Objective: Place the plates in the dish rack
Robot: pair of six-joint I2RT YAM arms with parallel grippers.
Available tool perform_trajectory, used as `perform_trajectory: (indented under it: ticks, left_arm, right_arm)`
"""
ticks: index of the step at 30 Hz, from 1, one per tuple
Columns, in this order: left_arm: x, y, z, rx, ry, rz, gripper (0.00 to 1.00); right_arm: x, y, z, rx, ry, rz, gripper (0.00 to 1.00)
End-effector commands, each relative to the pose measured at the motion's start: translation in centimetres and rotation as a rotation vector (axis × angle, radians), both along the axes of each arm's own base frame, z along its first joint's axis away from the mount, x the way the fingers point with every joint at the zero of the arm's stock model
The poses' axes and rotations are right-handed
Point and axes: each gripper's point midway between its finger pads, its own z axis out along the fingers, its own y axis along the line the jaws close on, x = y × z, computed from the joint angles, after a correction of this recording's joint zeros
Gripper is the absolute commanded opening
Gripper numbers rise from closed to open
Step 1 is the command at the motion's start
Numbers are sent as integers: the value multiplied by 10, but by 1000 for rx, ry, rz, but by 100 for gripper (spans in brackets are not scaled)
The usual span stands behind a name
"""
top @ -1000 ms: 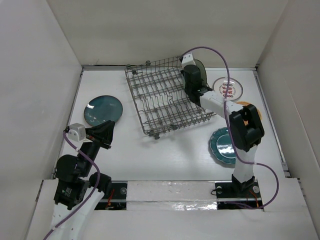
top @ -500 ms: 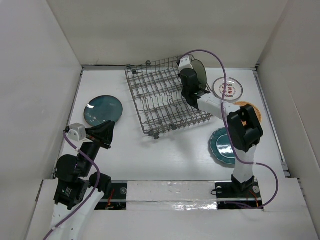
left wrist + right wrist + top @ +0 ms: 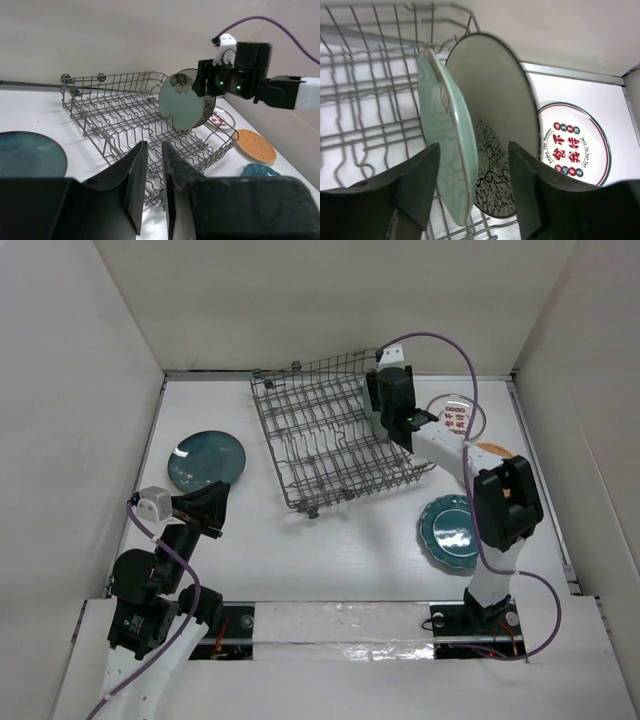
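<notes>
Grey wire dish rack [image 3: 320, 445] sits skewed on the far worktop [image 3: 330, 550], and my right claw [image 3: 390, 420] hangs over its right end. The dark teal plate [image 3: 207, 460] lies flat well to the left, near my idle left claw [image 3: 205, 508]. The teal scalloped plate [image 3: 450, 530] lies by my right base.

From my left wrist, that claw is pinched to a slit and holds nothing. The pale green flowered plate [image 3: 181, 102] stands upright in the rack, with the cream patterned plate [image 3: 208, 111] just behind it.

From my right wrist, my fingers [image 3: 415, 185] are spread wide, straddling the green plate's rim and clamping nothing. I cannot tell whether a pad touches it. If I lift crookedly, a finger could hook that rim and topple it against the cream plate.
</notes>
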Motion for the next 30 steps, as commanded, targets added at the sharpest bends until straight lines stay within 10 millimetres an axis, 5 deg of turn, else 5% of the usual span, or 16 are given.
perform_trajectory:
  ticks: [1,3,6,7,8,9,10,12,13,16,17,19,20,23,30]
  left_arm:
    - [-2,0,12,-14,-41,-3,15]
    - [-2,0,12,-13,-42,-4,15]
    - [-3,0,13,-14,-46,-4,15]
    - [-4,1,14,-17,-50,-4,15]
    - [-5,1,14,-18,-53,-4,15]
    - [-5,1,14,-18,-53,-7,15]
    - [-6,1,15,-18,-56,-9,15]
    - [-9,0,17,-21,-70,-18,15]
    - [-10,0,18,-22,-74,-19,15]
    - [-15,0,21,-28,-94,-31,15]
    - [-17,-1,22,-28,-104,-37,15]
    - [-20,-2,23,-27,-111,-48,15]
    - [-21,-1,24,-29,-118,-48,16]
    - [-25,-1,25,-36,-125,-58,16]
    - [-29,2,27,-51,-132,-48,18]
  right_arm:
    - [-13,-4,73,195,-128,33,64]
    - [-22,-9,71,264,-122,29,65]
    - [-50,-37,99,490,-215,3,61]
    - [-57,-49,101,536,-237,-21,51]
    - [-60,-76,104,586,-282,-80,11]
    - [-66,-95,100,622,-300,-132,0]
    - [-77,-115,74,687,-285,-212,0]
    - [-96,-167,78,756,-369,-316,0]
    - [-106,-181,48,806,-339,-370,0]
    - [-140,-252,24,891,-408,-578,0]
    - [-156,-267,-7,903,-380,-654,5]
    - [-178,-305,-25,962,-404,-734,24]
    - [-183,-314,-33,972,-410,-747,46]
    - [-201,-339,-77,1023,-330,-830,65]
    - [-205,-346,-148,1161,-178,-902,67]
